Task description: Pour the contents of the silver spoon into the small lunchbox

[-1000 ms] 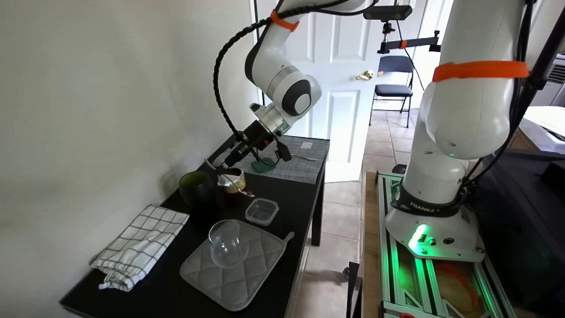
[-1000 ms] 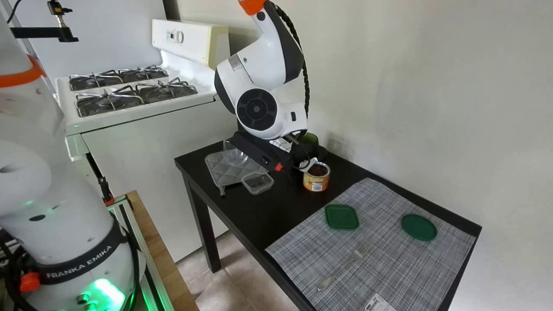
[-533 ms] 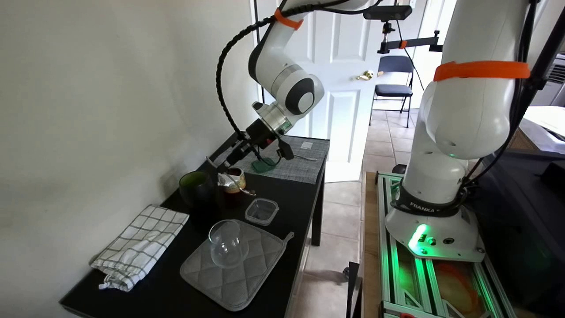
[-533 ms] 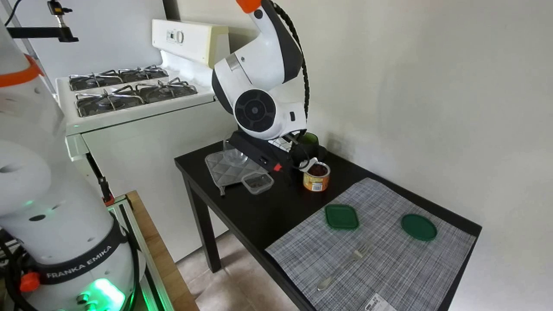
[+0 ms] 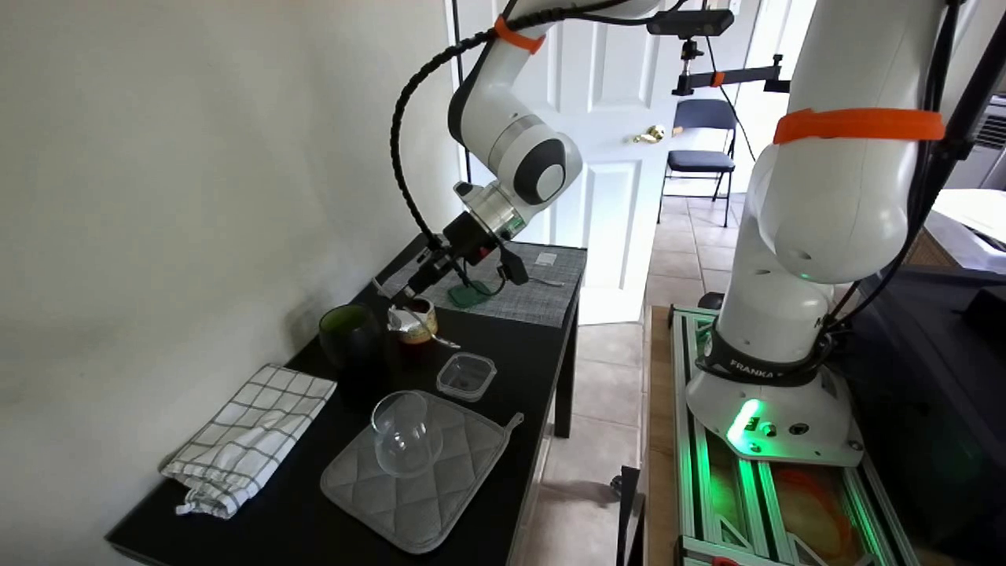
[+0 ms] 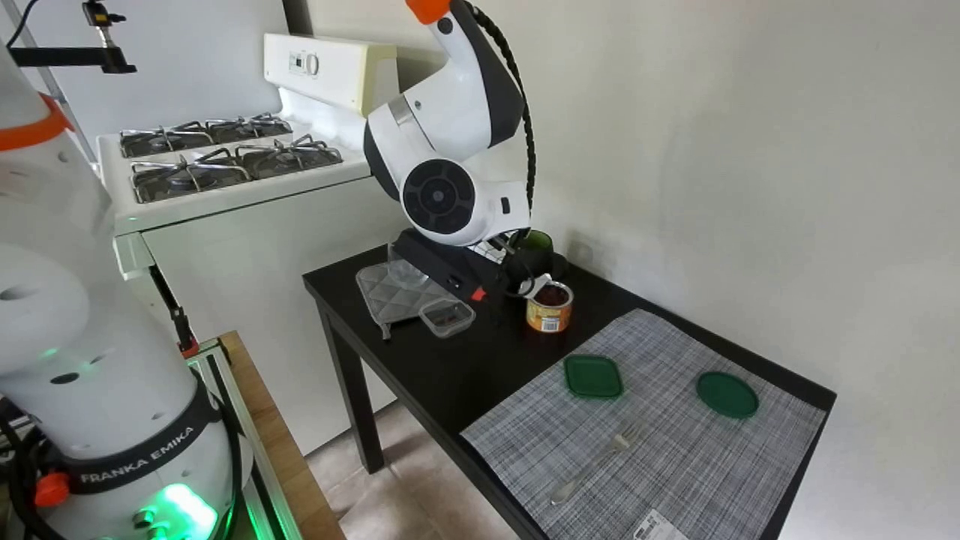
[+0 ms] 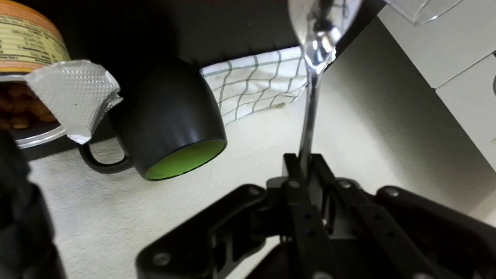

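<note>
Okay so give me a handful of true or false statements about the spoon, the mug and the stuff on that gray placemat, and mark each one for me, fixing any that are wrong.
1. The tool is shut on the handle of the silver spoon. True.
2. The dark mug is green inside. True.
3. The silver spoon stands inside the dark mug. False: it is in the grip of the tool, outside the dark mug.
4. A fork lies on the gray placemat. True.
5. Just one lid lies on the gray placemat. False: a square green lid and a round green lid both lie there.
</note>
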### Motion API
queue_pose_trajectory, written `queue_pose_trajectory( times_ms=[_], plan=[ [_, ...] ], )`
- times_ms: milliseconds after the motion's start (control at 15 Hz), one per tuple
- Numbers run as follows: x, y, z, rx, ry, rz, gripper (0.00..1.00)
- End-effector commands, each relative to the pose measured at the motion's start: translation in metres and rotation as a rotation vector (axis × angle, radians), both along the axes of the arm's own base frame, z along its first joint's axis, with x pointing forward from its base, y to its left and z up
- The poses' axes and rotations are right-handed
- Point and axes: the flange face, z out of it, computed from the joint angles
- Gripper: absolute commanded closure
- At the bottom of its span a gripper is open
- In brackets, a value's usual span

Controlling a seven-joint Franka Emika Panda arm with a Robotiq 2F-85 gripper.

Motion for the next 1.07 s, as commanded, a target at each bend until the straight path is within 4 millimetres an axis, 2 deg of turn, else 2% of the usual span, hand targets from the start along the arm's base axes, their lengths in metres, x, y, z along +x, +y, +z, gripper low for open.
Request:
queue_pose_trajectory(
  times_ms=[0, 467, 1000],
  plan=[
    [-0.009, -0.003, 0.006, -0.002, 0.017, -0.02, 0.97],
    [-0.011, -0.013, 0.015, -0.129, 0.079, -0.068, 0.97],
    [-0.02, -0.021, -0.003, -0.384, 0.239, -0.07, 0.97]
  ],
)
